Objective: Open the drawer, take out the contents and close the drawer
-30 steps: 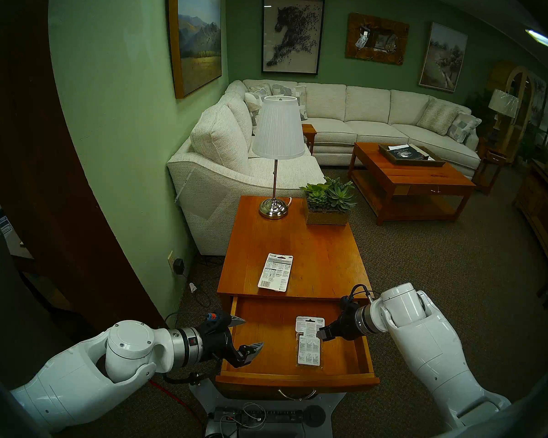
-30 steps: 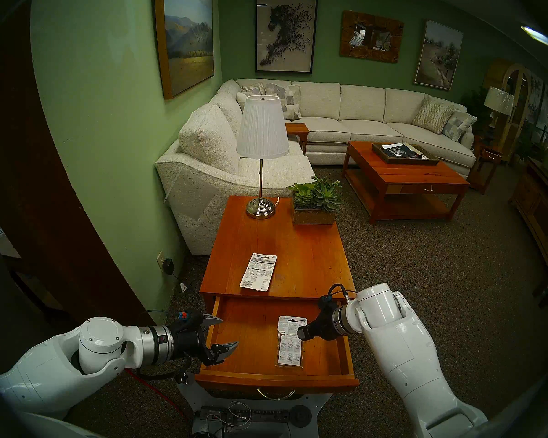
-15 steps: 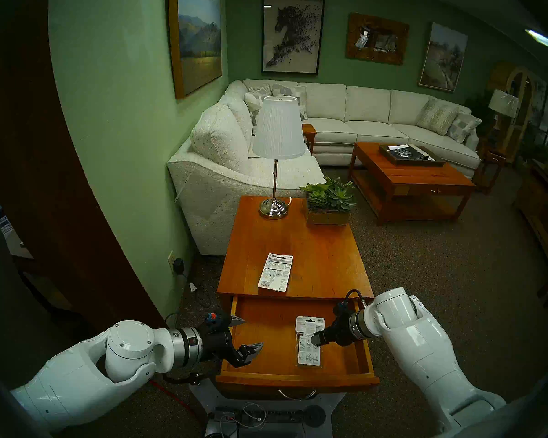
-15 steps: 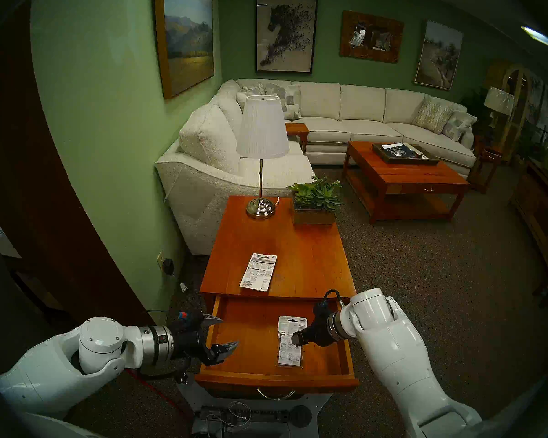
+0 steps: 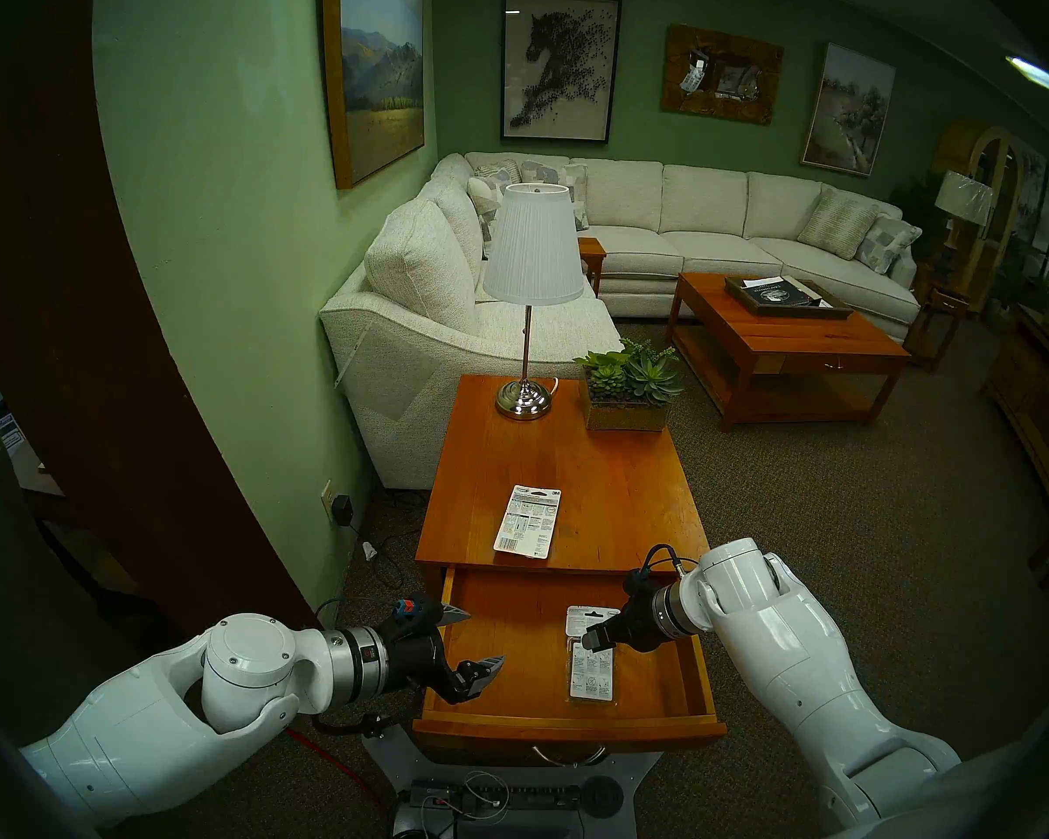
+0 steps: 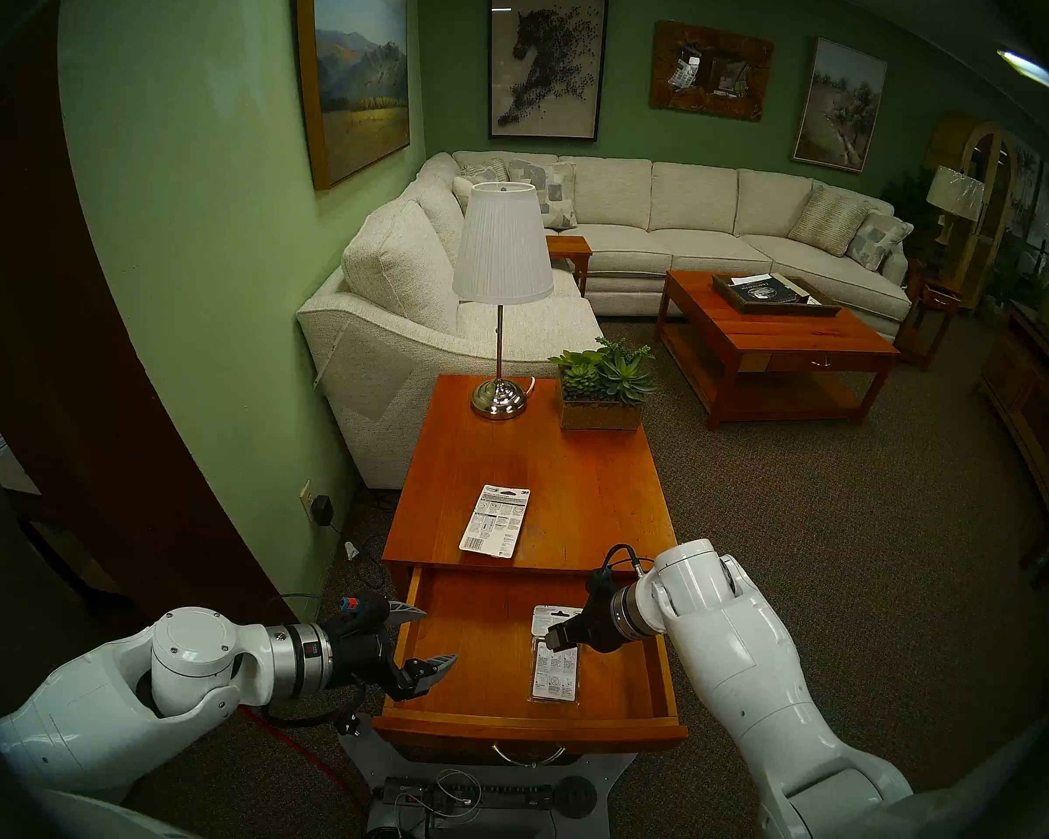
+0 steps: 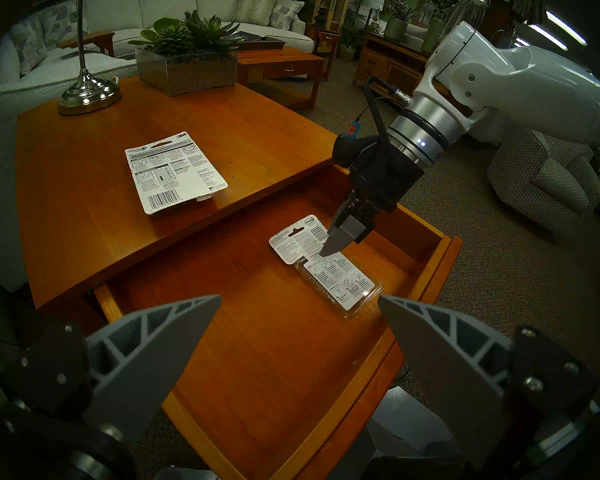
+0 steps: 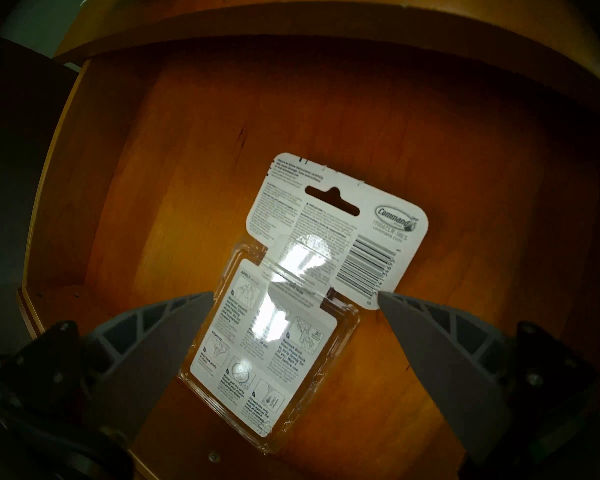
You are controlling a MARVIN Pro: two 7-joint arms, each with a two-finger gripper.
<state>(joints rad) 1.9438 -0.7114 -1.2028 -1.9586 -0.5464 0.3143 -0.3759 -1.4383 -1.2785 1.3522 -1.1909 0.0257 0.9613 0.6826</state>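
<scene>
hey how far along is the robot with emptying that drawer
Done: the drawer is open, and the 3M card lies on the tabletop. In hand: the open right gripper is poised over the blister pack, not gripping it. Left: lift that pack out, then close the drawer.

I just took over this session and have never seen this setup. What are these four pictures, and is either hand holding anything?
Two pictures come from the robot's head, looking down on a side table with its drawer pulled open. The other two come from cameras on each wrist. One white 3M card lies on the tabletop; a clear blister pack lies in the drawer. The right hand hovers open over that pack, not gripping it. The left hand is open and empty at the drawer's left side.
</scene>
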